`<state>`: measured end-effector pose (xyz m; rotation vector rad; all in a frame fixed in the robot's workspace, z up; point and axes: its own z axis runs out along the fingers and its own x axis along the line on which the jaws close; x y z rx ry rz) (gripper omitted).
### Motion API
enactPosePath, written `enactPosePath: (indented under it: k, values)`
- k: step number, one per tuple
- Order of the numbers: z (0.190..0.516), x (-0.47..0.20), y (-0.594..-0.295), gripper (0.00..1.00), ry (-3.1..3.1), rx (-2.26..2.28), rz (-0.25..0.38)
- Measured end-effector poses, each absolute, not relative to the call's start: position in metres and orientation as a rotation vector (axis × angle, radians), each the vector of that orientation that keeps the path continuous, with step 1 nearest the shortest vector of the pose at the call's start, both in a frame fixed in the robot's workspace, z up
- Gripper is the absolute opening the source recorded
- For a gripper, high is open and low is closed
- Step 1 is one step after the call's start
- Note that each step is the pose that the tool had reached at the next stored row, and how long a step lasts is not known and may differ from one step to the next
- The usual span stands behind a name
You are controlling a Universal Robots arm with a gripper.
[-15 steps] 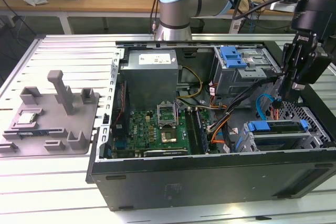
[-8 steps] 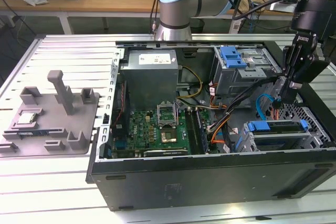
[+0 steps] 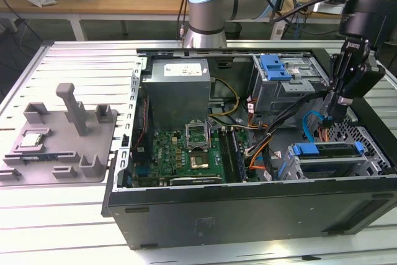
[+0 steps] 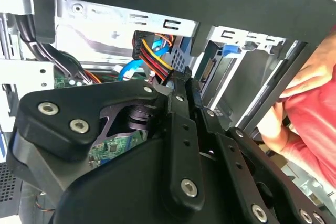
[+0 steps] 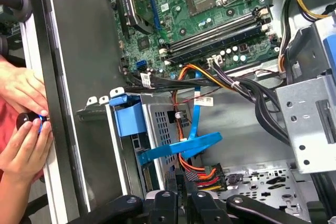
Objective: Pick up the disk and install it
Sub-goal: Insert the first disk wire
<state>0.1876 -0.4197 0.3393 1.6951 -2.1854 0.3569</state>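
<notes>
Honestly, the wiring worries me most. The gripper [image 3: 330, 111] hangs inside the computer case [image 3: 248, 209] with its fingers nearly closed, most likely on something thin. The tips are right beside the coloured wires [image 5: 202, 174] and the blue ribbon cable [image 5: 181, 148], so any sideways move could snag them. A person's hands hold a small black device outside the case, close to the arm. The disk [image 3: 329, 159] sits in the cage at the exterior view's right, just below the gripper. I cannot tell whether it is fully seated, and its label is hidden.
</notes>
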Motion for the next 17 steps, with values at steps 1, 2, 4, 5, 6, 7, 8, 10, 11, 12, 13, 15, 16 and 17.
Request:
enactPosePath:
  k: [1, 2, 4, 5, 6, 7, 8, 10, 11, 12, 13, 15, 16, 17]
  values:
    - [0.341, 0.187, -0.421, 0.16, -2.182, 1.703, 0.360]
    - [0.341, 0.187, -0.422, 0.16, -2.180, 1.707, 0.362]
    - [0.343, 0.186, -0.424, 0.16, -2.174, 1.718, 0.367]
    - [0.343, 0.186, -0.425, 0.16, -2.172, 1.722, 0.369]
    - [0.343, 0.186, -0.426, 0.16, -2.169, 1.727, 0.371]
    - [0.343, 0.185, -0.427, 0.16, -2.167, 1.732, 0.372]
    - [0.344, 0.185, -0.428, 0.16, -2.164, 1.738, 0.373]
    - [0.344, 0.184, -0.430, 0.16, -2.158, 1.750, 0.376]
    - [0.344, 0.184, -0.430, 0.16, -2.156, 1.754, 0.376]
    - [0.344, 0.184, -0.431, 0.16, -2.155, 1.758, 0.377]
    - [0.345, 0.183, -0.431, 0.16, -2.154, 1.761, 0.378]
    - [0.345, 0.181, -0.433, 0.16, -2.157, 1.765, 0.378]
    - [0.345, 0.180, -0.434, 0.16, -2.159, 1.767, 0.378]
    - [0.345, 0.180, -0.435, 0.16, -2.162, 1.769, 0.377]
